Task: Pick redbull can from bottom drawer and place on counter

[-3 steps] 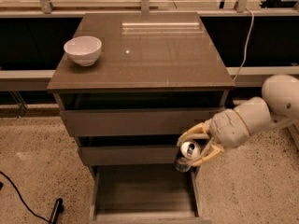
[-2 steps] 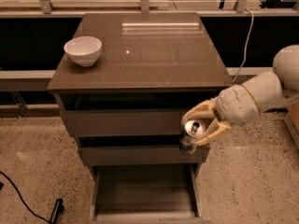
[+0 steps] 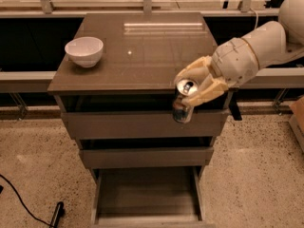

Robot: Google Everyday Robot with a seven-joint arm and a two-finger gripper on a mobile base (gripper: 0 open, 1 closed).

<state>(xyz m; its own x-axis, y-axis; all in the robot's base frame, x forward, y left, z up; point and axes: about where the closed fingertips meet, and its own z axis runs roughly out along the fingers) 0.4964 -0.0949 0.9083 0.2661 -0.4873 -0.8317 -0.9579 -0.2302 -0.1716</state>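
The glossy grey-brown square counter (image 3: 142, 56) on top of the drawer cabinet fills the upper middle of the frame, with light reflected as a pale bar near its back edge. Behind it runs a low metal rail along dark panels; below lies a speckled beige stone floor (image 3: 33, 160).

A round white ceramic bowl (image 3: 84, 51) sits on the counter's upper-left part, well apart from the arm. At the bottom centre, the lowest grey-brown drawer (image 3: 147, 194) is pulled out, its flat floor showing; the two drawers above it are only slightly ajar.

The cream two-finger gripper (image 3: 188, 86) on the white arm reaches in from the upper right. It is clamped around the slim blue-and-silver redbull can (image 3: 182, 107). The can hangs just off the counter's front right edge, before the top drawer's front and well above the open drawer.

A black cable (image 3: 21, 205) crosses the floor at lower left.
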